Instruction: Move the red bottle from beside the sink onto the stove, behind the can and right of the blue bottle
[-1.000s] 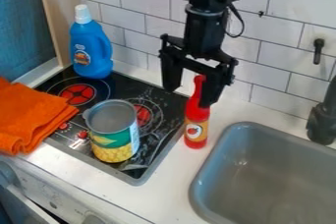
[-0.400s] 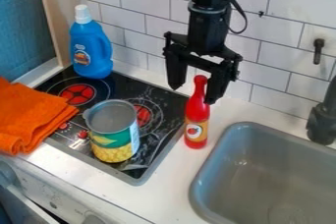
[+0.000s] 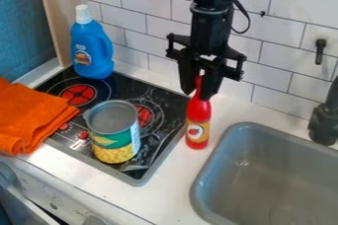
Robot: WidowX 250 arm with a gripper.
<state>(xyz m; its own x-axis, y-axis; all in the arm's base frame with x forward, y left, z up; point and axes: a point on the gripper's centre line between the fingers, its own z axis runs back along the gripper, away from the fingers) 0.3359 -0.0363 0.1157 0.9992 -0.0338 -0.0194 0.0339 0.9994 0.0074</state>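
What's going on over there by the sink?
The robot arm's gripper is closed on the neck of the red bottle, which stands upright on the counter between the stove and the sink. An open can and a blue bottle stand on the stove, and an orange cloth lies at its left side.

Red bottle (image 3: 198, 120), orange label bearing a tomato picture. Stands upright on the white bench (image 3: 175, 189), between stove (image 3: 151, 170) and sink (image 3: 245, 126).
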